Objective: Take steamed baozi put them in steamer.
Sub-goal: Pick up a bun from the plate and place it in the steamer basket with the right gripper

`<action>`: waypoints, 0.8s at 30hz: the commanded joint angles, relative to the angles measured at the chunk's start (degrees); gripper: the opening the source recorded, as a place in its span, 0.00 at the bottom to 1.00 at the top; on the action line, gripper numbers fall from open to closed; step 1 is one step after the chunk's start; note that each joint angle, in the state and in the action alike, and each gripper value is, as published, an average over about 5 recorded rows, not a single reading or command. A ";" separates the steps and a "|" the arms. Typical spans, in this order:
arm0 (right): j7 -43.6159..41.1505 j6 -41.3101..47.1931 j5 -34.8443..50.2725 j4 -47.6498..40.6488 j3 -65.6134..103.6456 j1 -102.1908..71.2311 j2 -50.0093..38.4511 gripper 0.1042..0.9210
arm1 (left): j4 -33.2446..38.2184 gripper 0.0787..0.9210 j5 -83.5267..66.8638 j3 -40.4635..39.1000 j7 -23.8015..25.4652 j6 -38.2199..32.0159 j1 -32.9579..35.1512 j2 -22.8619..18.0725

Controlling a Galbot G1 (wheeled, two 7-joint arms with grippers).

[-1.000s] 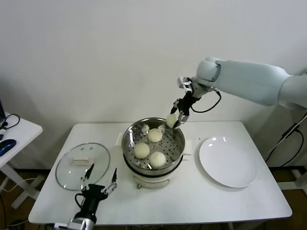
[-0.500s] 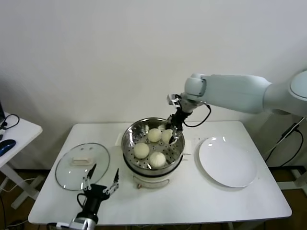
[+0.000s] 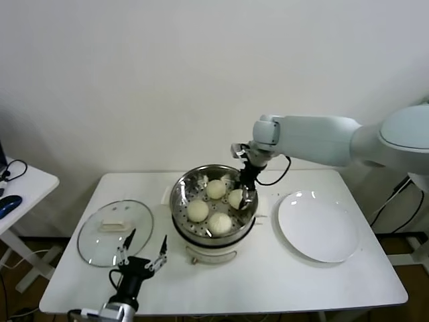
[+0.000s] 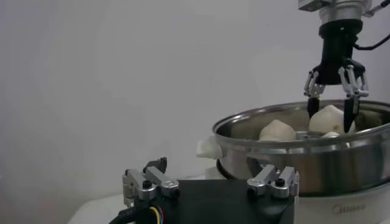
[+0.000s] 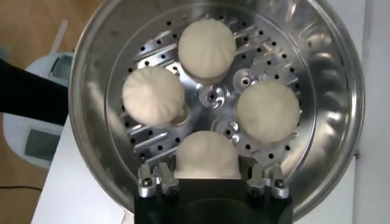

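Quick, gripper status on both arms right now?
Left gripper: open, empty, parked above the table near the glass lid.
Right gripper: closed on the fourth baozi, lowered inside the steamer.

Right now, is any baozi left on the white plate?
No, in the head view the white plate is bare; three baozi lie in the steamer and the right hand holds the fourth there.

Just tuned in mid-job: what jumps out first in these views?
The right gripper reaches down into the steamer at mid-table, its jaws closed around a baozi at the right side of the basket. Three more baozi already sit on the perforated floor. The white plate to the right is bare, the glass lid lies on the left, and the left gripper waits open near the table's front edge.
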State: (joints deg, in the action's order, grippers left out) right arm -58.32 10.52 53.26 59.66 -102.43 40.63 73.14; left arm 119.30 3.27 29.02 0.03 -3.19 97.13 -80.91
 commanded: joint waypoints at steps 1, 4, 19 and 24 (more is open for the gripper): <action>0.01 -0.21 -1.13 -1.66 -0.41 -1.33 0.90 0.70 | -0.35 0.88 0.51 -1.50 -0.07 0.32 -0.94 -0.08; 0.11 -0.15 -1.04 -1.41 -0.21 -1.56 0.90 0.70 | -0.51 0.88 0.67 -1.61 -0.08 0.27 -0.94 -0.11; 0.75 -0.08 -1.59 -0.61 0.67 -2.11 0.72 0.70 | -0.65 0.88 0.96 -1.53 -0.11 0.34 -1.11 0.13; 0.66 -0.18 -2.38 -0.27 0.83 -1.91 0.61 0.77 | -0.21 0.88 1.07 -1.90 -0.15 0.25 -0.35 -0.09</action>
State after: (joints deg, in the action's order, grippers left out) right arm -57.64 10.48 51.77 59.08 -102.01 38.69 73.74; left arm 118.67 4.24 27.52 -0.10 -2.91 96.26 -80.86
